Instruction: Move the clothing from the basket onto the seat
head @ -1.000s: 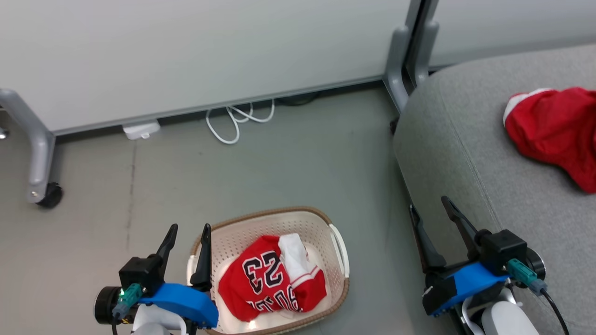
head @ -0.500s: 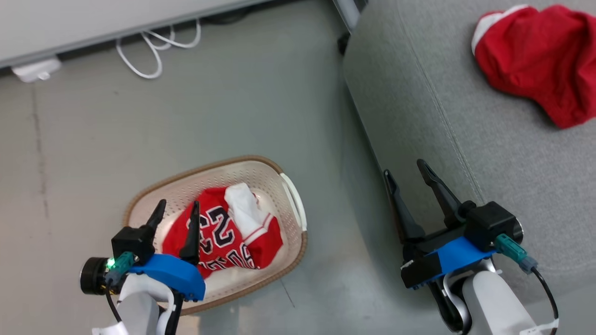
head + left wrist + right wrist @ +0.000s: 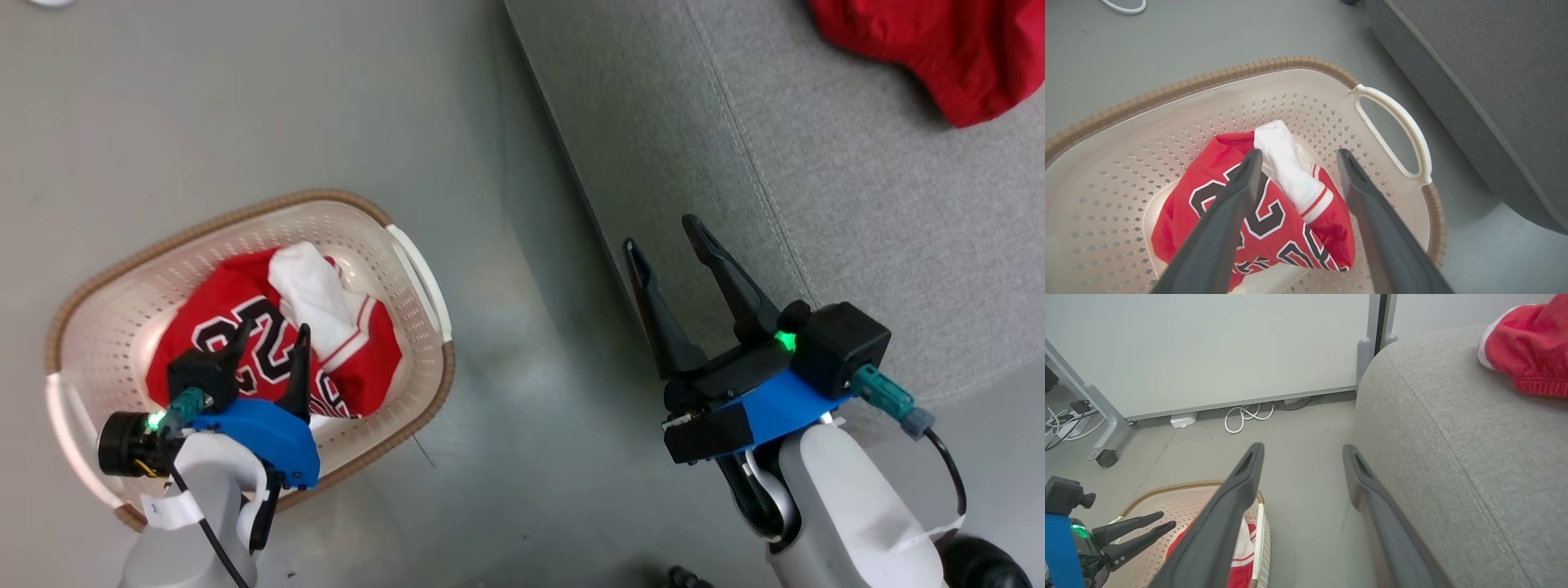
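The jersey (image 3: pixel 208 298), red with black white-edged numbers and a white fold, lies crumpled in the cream basket (image 3: pixel 245 208) on the floor. My left gripper (image 3: pixel 274 331) hangs open just above it; in the left wrist view its fingers (image 3: pixel 1299 153) straddle the jersey (image 3: pixel 1274 228) without touching. The plain red garment (image 3: pixel 939 49) rests on the grey sofa (image 3: pixel 816 163). My right gripper (image 3: pixel 661 233) stands open and empty beside the sofa's edge, over the floor.
The basket's white handle (image 3: pixel 1396 122) faces the sofa's side (image 3: pixel 1474 81). A white panel on a wheeled grey leg (image 3: pixel 1106 457) stands behind, with a coiled white cable (image 3: pixel 1245 414) at its foot. Bare grey floor (image 3: pixel 506 327) separates basket and sofa.
The head camera has tilted down and turned, so the whole scene has slid up and left. My left gripper has moved from the basket's left rim to over the jersey, still open.
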`<state>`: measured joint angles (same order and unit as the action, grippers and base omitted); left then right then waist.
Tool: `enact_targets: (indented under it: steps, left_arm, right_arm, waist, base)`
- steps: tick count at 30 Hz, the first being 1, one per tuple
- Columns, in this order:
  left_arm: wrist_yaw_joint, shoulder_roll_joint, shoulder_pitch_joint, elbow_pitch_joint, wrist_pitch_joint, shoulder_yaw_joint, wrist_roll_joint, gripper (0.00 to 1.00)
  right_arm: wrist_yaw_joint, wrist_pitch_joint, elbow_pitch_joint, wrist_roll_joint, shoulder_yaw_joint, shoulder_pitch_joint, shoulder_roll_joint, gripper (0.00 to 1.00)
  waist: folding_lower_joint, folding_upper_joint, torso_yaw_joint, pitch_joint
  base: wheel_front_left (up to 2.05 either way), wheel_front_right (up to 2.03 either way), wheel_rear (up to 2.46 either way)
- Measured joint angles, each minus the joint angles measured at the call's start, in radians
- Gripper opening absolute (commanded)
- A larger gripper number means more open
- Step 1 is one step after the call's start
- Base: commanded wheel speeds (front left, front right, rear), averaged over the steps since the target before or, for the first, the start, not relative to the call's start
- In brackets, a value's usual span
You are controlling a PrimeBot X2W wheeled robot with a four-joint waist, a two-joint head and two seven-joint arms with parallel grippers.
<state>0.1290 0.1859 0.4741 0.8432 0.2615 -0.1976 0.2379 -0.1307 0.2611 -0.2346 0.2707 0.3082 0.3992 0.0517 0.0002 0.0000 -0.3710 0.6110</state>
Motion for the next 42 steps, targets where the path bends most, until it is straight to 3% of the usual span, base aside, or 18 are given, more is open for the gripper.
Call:
enact_targets:
  steps: [15, 31, 37, 42]
  left_arm:
    - [-0.007, 0.033, 0.138, 0.155, -0.04, -0.043, -0.009, 1.0]
    - [-0.164, 0.077, 0.195, 0.278, -0.133, -0.05, -0.03, 1.0]
    - [-0.181, 0.076, 0.206, 0.294, -0.138, -0.05, -0.023, 1.0]
    - [-0.165, 0.059, 0.216, 0.294, -0.142, -0.054, -0.009, 1.0]
  right_arm:
    - [0.0, 0.0, 0.066, 0.07, 0.053, 0.041, 0.0, 1.0]
    - [0.0, 0.001, 0.095, 0.115, 0.081, 0.06, 0.0, 1.0]
    - [0.0, 0.001, 0.098, 0.119, 0.078, 0.059, 0.0, 1.0]
    - [0.0, 0.001, 0.103, 0.119, 0.075, 0.056, 0.0, 1.0]
  waist:
    - [0.0, 0.0, -0.074, 0.193]
    - [-0.0001, 0.0, -0.112, 0.254]
    - [-0.0001, 0.0, -0.107, 0.264]
    - [-0.0002, 0.0, -0.101, 0.269]
  base:
    - [0.0, 0.0, 0.0]
    - [0.0, 0.0, 0.0]
    - [0.0, 0.0, 0.0]
    - [0.0, 0.0, 0.0]
